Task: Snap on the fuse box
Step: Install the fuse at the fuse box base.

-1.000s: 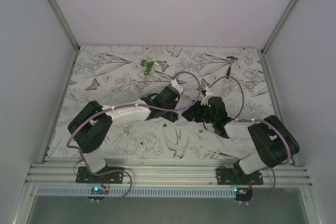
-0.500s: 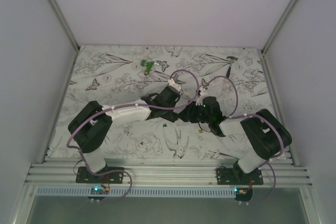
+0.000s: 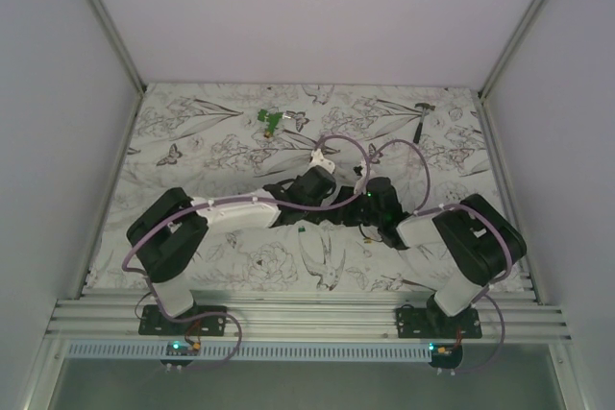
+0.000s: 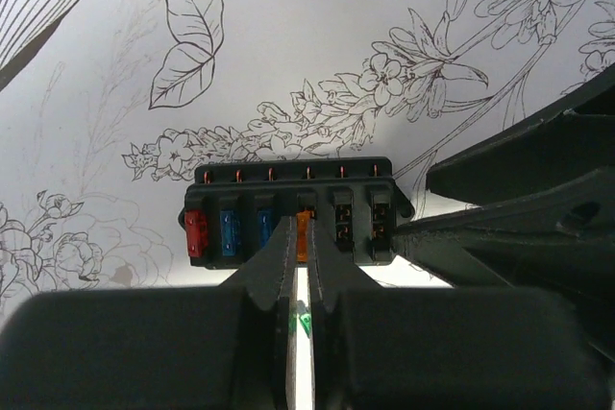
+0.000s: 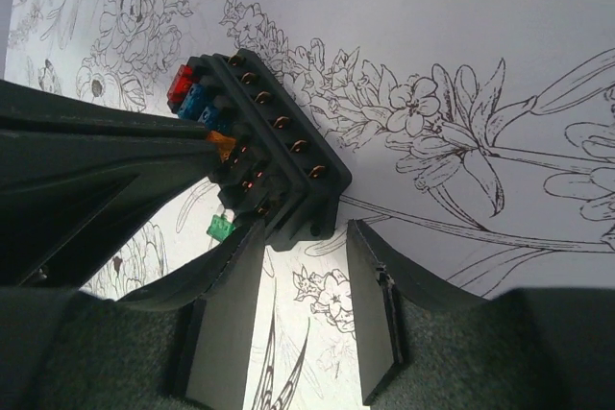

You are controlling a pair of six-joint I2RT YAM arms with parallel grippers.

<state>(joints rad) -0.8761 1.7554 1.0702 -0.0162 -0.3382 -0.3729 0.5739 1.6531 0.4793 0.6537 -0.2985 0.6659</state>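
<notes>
Brought the right gripper leftward to the middle of the flowered cloth since a second before, close against the left gripper. Narrowed its fingers meanwhile, yet left them spread, astride the near end of the fuse box and not clamped. Held the left fingers almost together, pinching the orange fuse at its slot. Found the box lying on the cloth, between both grippers. Judged as bracing: with the box steadied, could press the fuse home.
</notes>
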